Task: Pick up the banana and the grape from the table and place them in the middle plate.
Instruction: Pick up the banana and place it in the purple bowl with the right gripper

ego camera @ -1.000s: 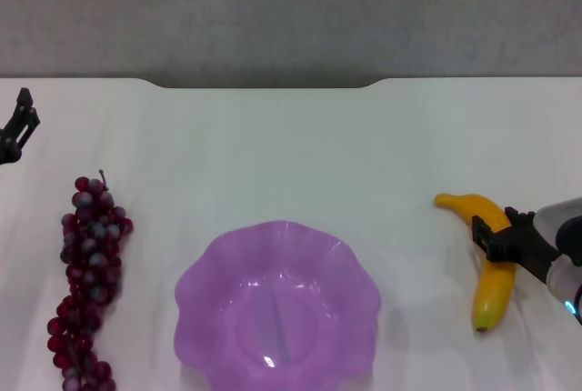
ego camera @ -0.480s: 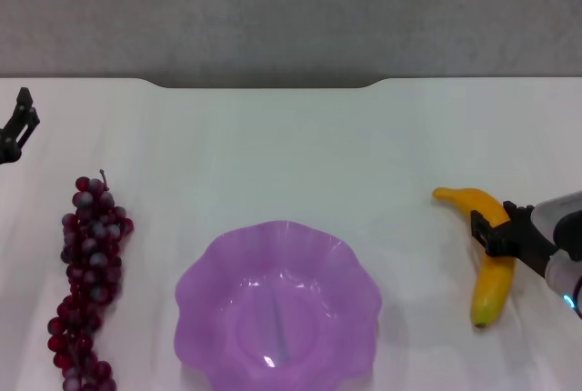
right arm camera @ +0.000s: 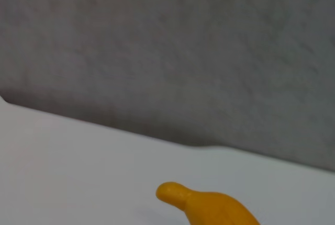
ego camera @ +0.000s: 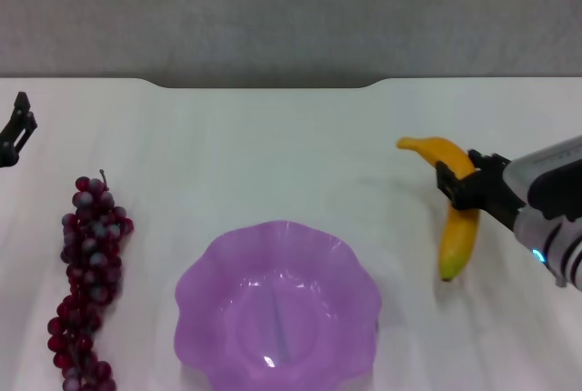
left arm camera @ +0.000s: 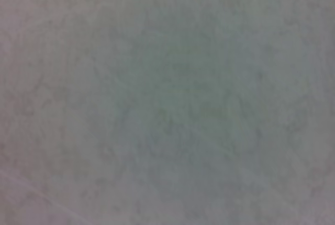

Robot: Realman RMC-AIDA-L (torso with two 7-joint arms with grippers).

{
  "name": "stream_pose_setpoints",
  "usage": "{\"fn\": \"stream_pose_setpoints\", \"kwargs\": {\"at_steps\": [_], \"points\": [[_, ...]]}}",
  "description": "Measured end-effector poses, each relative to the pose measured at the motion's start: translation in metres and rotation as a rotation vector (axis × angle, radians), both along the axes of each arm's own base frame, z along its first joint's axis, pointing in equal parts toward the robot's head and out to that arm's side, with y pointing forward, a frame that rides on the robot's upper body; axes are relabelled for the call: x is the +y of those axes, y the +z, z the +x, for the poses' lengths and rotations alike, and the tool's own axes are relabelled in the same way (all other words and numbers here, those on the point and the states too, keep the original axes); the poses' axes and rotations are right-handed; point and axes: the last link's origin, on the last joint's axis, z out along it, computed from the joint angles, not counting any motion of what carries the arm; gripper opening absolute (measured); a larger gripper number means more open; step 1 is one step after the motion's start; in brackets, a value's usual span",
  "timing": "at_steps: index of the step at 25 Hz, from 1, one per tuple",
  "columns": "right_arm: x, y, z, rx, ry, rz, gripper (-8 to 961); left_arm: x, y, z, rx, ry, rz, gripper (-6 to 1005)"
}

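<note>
Banana [ego camera: 452, 218] clamped mid-length between right gripper [ego camera: 462, 184] fingers.

The grape [ego camera: 86, 282] bunch and the middle plate [ego camera: 277, 309] run off the head view's bottom edge.

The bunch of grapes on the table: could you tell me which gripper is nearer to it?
The left gripper, which sits just beyond the grape at the table's left edge. The right gripper is to the right of the middle plate, clamped on the banana.
</note>
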Motion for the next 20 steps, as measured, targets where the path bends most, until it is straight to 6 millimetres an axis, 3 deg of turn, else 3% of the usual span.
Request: {"fn": "stream_pose_setpoints", "kwargs": {"at_steps": [6,14,20], "points": [[-0.009,-0.015,-0.031,0.095,0.136,-0.014,509,-0.006,0.002,-0.007,0.004,0.02,0.003,902],[-0.047,-0.017,-0.06,0.256,0.375,0.006,509,-0.009,0.004,-0.011,0.006,0.031,0.008,903],[-0.067,-0.037,-0.075,0.254,0.476,-0.14,510,-0.008,0.003,-0.009,0.006,0.025,0.007,903]]}}
